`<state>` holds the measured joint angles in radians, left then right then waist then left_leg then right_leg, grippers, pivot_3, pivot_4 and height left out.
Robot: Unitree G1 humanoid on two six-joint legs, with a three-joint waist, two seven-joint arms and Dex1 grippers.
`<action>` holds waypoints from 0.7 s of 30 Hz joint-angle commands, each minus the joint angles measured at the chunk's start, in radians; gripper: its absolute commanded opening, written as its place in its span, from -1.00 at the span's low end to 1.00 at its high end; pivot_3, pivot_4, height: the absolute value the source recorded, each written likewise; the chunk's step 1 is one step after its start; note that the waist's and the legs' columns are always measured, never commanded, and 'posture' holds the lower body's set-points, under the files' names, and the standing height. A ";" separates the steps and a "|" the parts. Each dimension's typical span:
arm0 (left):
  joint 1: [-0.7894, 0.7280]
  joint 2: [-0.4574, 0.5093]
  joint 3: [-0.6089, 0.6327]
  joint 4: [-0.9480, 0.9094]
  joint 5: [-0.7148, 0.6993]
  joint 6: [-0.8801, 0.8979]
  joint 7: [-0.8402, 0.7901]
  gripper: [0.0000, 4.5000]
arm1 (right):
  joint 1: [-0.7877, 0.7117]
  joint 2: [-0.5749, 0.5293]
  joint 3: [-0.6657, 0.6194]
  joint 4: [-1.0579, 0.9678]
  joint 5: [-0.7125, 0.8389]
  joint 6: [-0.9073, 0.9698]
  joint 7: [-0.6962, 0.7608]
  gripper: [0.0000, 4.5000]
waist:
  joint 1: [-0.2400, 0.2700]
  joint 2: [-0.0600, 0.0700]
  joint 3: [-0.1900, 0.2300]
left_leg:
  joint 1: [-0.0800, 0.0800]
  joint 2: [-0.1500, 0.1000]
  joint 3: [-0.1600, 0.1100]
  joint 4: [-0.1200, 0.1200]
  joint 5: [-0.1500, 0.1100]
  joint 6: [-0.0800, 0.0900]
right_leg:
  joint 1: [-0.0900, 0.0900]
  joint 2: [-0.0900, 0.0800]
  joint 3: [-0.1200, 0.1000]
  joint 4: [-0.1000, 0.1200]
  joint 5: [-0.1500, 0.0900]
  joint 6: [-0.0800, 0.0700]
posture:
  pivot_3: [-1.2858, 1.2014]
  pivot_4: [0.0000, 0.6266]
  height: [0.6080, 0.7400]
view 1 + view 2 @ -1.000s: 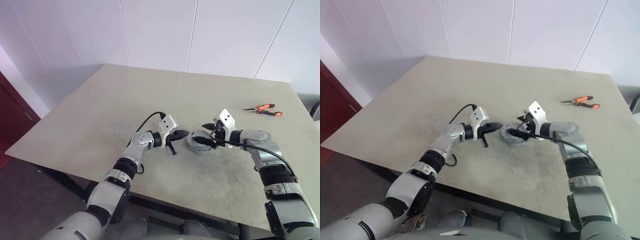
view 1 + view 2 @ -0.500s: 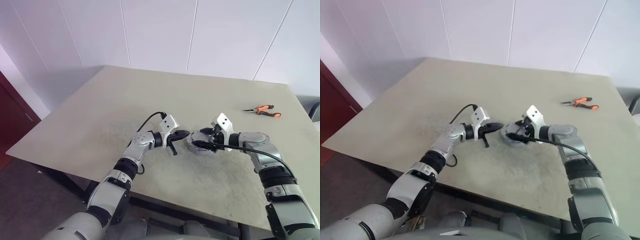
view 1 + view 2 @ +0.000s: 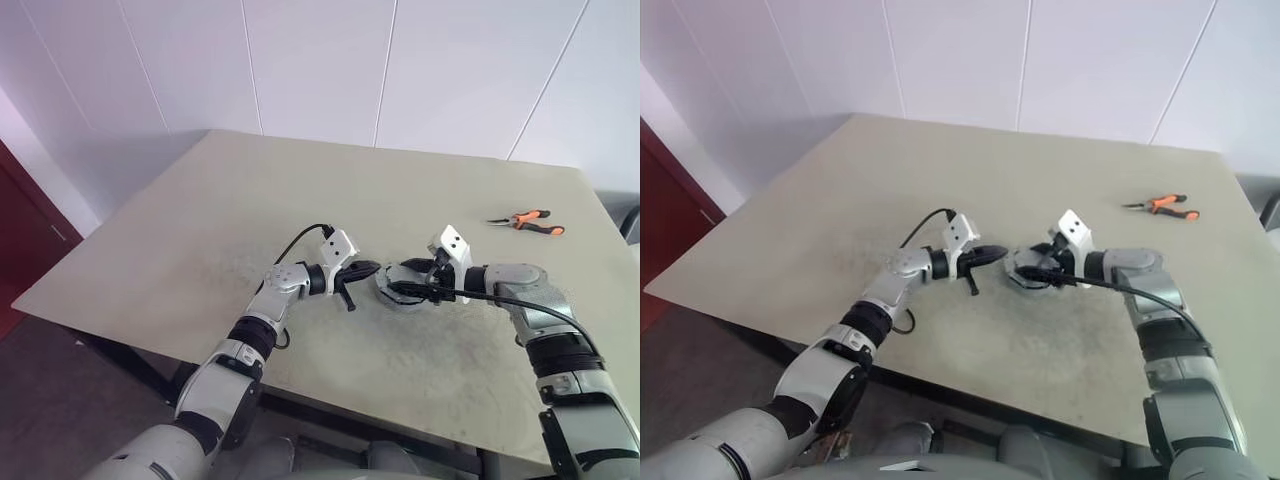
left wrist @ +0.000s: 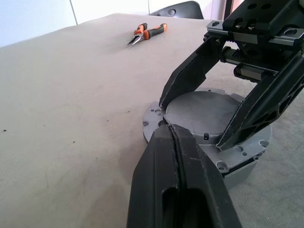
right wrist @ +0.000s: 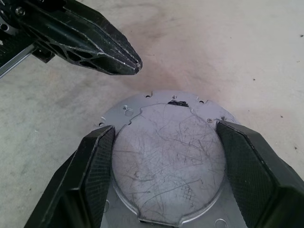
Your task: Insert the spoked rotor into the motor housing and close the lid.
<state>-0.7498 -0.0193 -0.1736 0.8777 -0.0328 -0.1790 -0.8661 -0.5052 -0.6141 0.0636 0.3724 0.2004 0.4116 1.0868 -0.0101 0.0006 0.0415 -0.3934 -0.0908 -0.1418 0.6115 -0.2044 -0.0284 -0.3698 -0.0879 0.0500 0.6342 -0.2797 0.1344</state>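
Right wrist view: right gripper (image 5: 166, 166) straddles the motor housing (image 5: 166, 156), grey lid side up, fingers (image 5: 97, 164) against the lid's sides.
Left gripper (image 4: 176, 142): closed, empty, tip just beside housing rim.
Pliers (image 3: 527, 220): well apart on table (image 3: 200, 240).

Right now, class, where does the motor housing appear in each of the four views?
Left eye view: motor housing just right of centre.
Right eye view: motor housing just right of centre.
Left wrist view: just beyond the shut left claw's tip.
Right wrist view: straddled by the right claw, grey lid side up.
Shared landmark: left claw's tip.
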 commanded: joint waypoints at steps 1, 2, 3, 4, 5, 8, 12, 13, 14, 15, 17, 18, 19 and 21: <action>-0.012 -0.004 0.005 -0.031 -0.008 -0.004 -0.001 -1.00 | -0.005 -0.034 0.012 -0.039 -0.022 -0.025 0.010 0.35 | 0.000 0.000 0.000 | 0.000 0.000 0.000 0.000 0.000 0.000 | 0.000 0.000 0.000 0.000 0.000 0.000 | 0.03 -1.00 1.00; -0.013 -0.004 0.005 -0.030 -0.008 -0.004 -0.001 -1.00 | -0.005 -0.034 0.016 -0.036 -0.026 -0.030 0.009 0.35 | 0.000 0.000 0.000 | 0.000 0.000 0.000 0.000 0.000 0.000 | 0.000 0.000 0.000 0.000 0.000 0.000 | 0.03 -1.00 1.00; -0.014 -0.004 0.005 -0.029 -0.008 -0.004 -0.001 -1.00 | -0.005 -0.032 0.017 -0.032 -0.028 -0.034 0.007 0.35 | 0.000 0.000 0.000 | 0.000 0.000 0.000 0.001 0.000 0.000 | 0.000 0.000 0.000 0.000 0.000 0.000 | 0.03 -1.00 1.00; -0.015 -0.004 0.006 -0.029 -0.008 -0.005 0.000 -1.00 | -0.005 -0.030 0.017 -0.029 -0.030 -0.037 0.006 0.35 | 0.000 0.000 0.000 | 0.000 0.000 0.000 0.001 0.000 0.000 | 0.000 0.000 0.000 0.000 0.000 0.000 | 0.03 -1.00 1.00; -0.014 -0.003 0.006 -0.029 -0.008 -0.005 0.000 -1.00 | -0.005 -0.027 0.018 -0.029 -0.034 -0.043 0.002 0.35 | -0.001 0.000 0.000 | 0.000 0.000 0.001 0.001 0.000 0.000 | 0.000 0.000 0.000 0.000 0.000 0.000 | 0.03 -1.00 1.00; -0.013 -0.003 0.006 -0.031 -0.008 -0.004 0.001 -1.00 | -0.012 -0.007 0.007 -0.029 -0.028 -0.050 -0.017 0.35 | -0.001 0.000 0.000 | 0.000 0.000 0.001 0.001 0.000 0.000 | 0.000 0.000 0.000 0.000 0.000 0.000 | 0.03 -1.00 1.00; -0.012 -0.004 0.005 -0.032 -0.008 -0.004 0.003 -1.00 | -0.019 0.021 -0.012 -0.046 0.009 -0.026 -0.014 0.35 | -0.003 0.000 0.000 | 0.000 0.000 0.000 0.001 0.000 0.000 | 0.000 0.000 0.000 0.000 0.000 0.000 | 0.03 -1.00 1.00; -0.012 -0.004 0.005 -0.032 -0.008 -0.004 0.003 -1.00 | -0.020 0.027 -0.016 -0.052 0.019 -0.017 -0.012 0.35 | -0.002 0.000 0.000 | 0.000 0.000 0.000 0.001 0.000 0.000 | 0.000 0.000 0.000 0.000 0.000 0.000 | 0.03 -1.00 1.00; -0.012 -0.004 0.006 -0.032 -0.008 -0.004 0.004 -1.00 | -0.020 0.032 -0.018 -0.056 0.026 -0.010 -0.012 0.35 | -0.001 0.000 0.000 | 0.000 0.000 0.000 0.001 0.000 0.000 | 0.000 0.000 0.000 0.000 0.000 0.000 | 0.03 -1.00 1.00; -0.011 -0.004 0.006 -0.032 -0.008 -0.004 0.004 -1.00 | -0.020 0.035 -0.019 -0.059 0.030 -0.004 -0.012 0.35 | -0.001 0.000 0.000 | 0.000 0.000 0.000 0.001 0.000 0.000 | 0.000 0.000 0.000 0.000 0.000 0.000 | 0.03 -1.00 1.00; -0.011 -0.004 0.005 -0.033 -0.008 -0.004 0.004 -1.00 | -0.016 0.036 -0.011 -0.059 0.023 -0.007 -0.019 0.35 | 0.000 0.000 0.000 | 0.000 0.000 0.000 0.001 0.000 0.000 | 0.000 0.000 0.000 0.000 0.000 0.000 | 0.03 -1.00 1.00; -0.011 -0.004 0.005 -0.033 -0.008 -0.003 0.004 -1.00 | -0.015 0.036 -0.007 -0.056 0.016 -0.010 -0.024 0.35 | 0.000 -0.001 0.000 | 0.000 0.000 0.000 0.000 0.000 0.000 | 0.000 0.000 0.000 0.000 0.000 0.000 | 0.03 -1.00 1.00; -0.011 -0.005 0.005 -0.033 -0.008 -0.003 0.005 -1.00 | -0.014 0.034 -0.001 -0.051 0.006 -0.016 -0.029 0.35 | 0.001 -0.001 0.000 | 0.000 0.000 0.000 0.001 0.000 0.000 | 0.000 0.000 0.000 0.000 0.000 0.000 | 0.03 -1.00 1.00; -0.011 -0.004 0.005 -0.033 -0.008 -0.003 0.004 -1.00 | -0.008 0.025 0.016 -0.042 -0.017 -0.026 -0.031 0.35 | 0.000 -0.001 0.000 | 0.000 0.000 0.000 0.001 0.000 0.000 | 0.000 0.000 0.000 0.000 0.000 0.000 | 0.03 -1.00 1.00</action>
<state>-0.7498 -0.0211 -0.1742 0.8777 -0.0327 -0.1790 -0.8646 -0.4991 -0.5800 0.0733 0.3540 0.1921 0.4043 1.0558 -0.0096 0.0000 0.0419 -0.3933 -0.0908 -0.1417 0.6122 -0.2044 -0.0284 -0.3695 -0.0879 0.0500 0.6344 -0.2796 0.1343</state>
